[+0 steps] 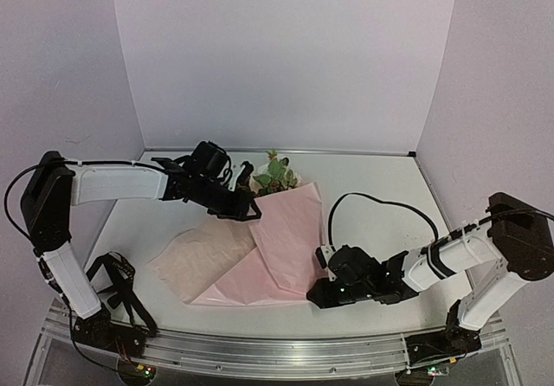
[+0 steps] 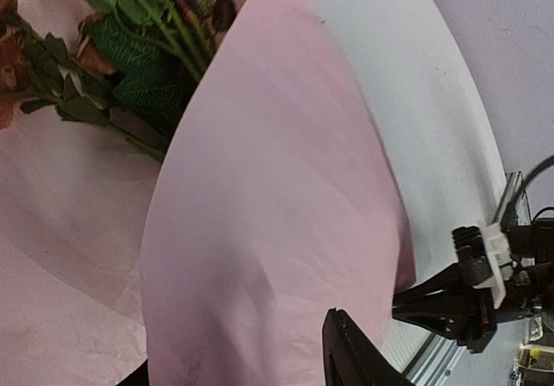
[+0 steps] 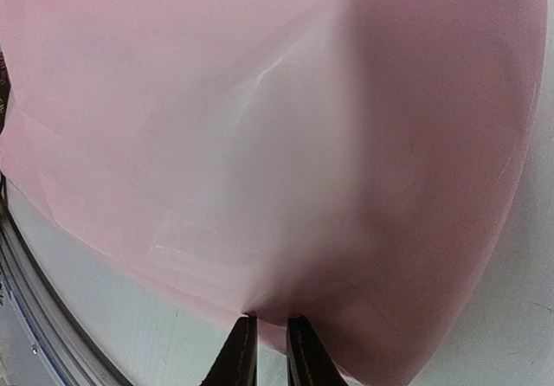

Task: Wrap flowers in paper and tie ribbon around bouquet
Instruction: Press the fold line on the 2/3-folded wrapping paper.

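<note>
Pale lilac walls (image 1: 286, 57) enclose a white table (image 1: 381, 187) with a metal front rail (image 1: 260, 351).

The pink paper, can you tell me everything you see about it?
The paper is a big, thin, pale pink sheet, slightly crinkled, lying on the white table. One side is folded over, making a raised flap with a diagonal crease. The flowers lie at its far end, their stems going under the flap. The right gripper pinches its near edge.

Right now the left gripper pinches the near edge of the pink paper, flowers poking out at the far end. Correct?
No: the right gripper pinches that edge of the paper, as the right wrist view shows. The flowers do poke out at the far end.
</note>
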Tool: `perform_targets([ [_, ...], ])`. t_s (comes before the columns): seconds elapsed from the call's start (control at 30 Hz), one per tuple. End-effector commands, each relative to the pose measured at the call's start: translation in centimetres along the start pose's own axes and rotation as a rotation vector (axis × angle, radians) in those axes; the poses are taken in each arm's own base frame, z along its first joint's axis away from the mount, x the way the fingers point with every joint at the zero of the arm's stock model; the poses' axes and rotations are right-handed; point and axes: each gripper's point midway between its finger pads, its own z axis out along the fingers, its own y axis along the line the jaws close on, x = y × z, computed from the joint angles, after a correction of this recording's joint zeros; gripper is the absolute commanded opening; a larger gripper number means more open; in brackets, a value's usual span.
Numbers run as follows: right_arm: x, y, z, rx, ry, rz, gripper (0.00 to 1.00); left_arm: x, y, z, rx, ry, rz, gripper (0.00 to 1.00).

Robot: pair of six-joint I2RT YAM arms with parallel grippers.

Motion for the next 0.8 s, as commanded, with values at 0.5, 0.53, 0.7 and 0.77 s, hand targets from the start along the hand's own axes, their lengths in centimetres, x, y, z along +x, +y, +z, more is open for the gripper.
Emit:
perform_targets([
  [0.5,-0.8,0.3,0.5,-0.004,-0.043,0.045,0.13,11.6,-13.5,4.6,0.312,0.256,0.201,0.20],
  [0.53,-0.8,0.4,0.5,-0.004,-0.044,0.046,0.13,12.1,-13.2,5.1,0.310,0.268,0.196,0.19],
  [0.7,-1.0,0.6,0.4,-0.010,-0.048,0.048,0.13,14.4,-11.7,6.9,0.277,0.319,0.183,0.19],
  [0.77,-1.0,0.6,0.3,-0.013,-0.047,0.048,0.13,14.8,-10.9,7.6,0.252,0.326,0.176,0.19],
])
